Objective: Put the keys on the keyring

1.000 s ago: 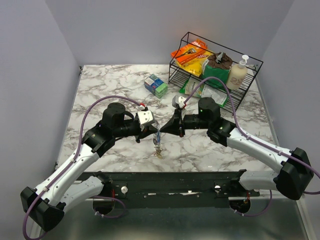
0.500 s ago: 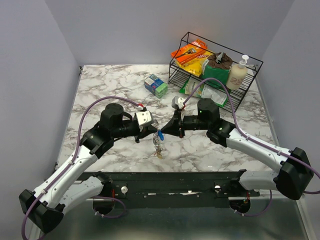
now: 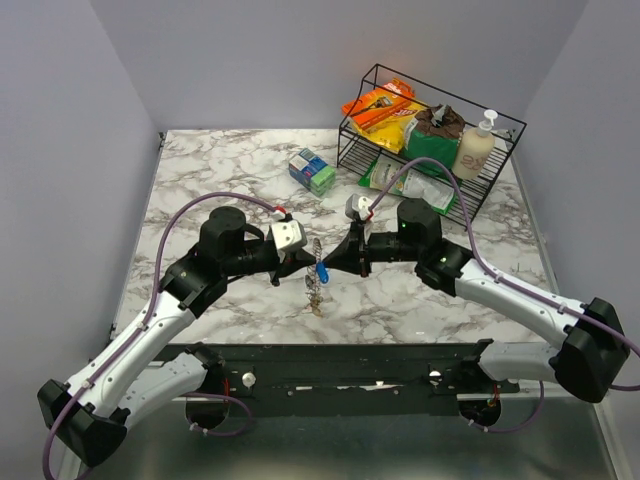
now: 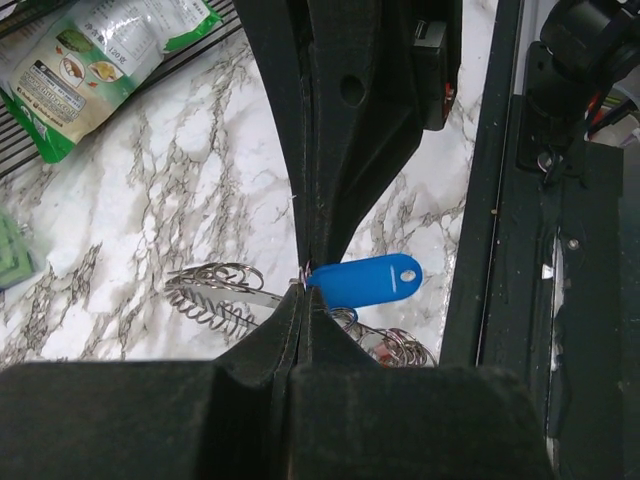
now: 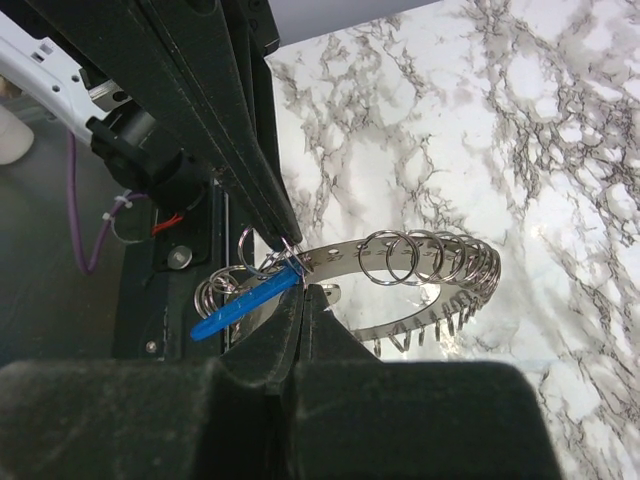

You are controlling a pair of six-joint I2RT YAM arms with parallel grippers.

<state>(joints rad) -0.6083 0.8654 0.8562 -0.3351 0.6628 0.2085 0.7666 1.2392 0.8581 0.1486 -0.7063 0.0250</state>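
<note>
Marble-patterned table (image 3: 200, 170) fills our view from above, with plain grey walls around it. From the near left corner the left arm reaches toward the middle. The left gripper (image 3: 303, 262) is pinched fully closed, and its tips seem to clamp one end of the keyring (image 5: 420, 262). We see the keyring held up off the table between the two grippers, a curved silvery band with many small wire rings strung along it. In the left wrist view the band runs off to the left of the closed tips, above the marble.

Just right of that pinch sits the blue key (image 3: 321, 271), touching the end of the keyring and tilted. A few loose rings (image 4: 395, 345) hang just beneath it. The right gripper (image 3: 333, 263) meets the left one tip to tip. Its jaws are closed too, apparently on the blue key's end, though the tips crowd together too tightly for us to be sure.

Farther back, near the centre, two small boxes (image 3: 313, 170) stand on the table. At the rear right a black wire rack (image 3: 520, 125) holds snack packets and a soap bottle (image 3: 477, 145).
</note>
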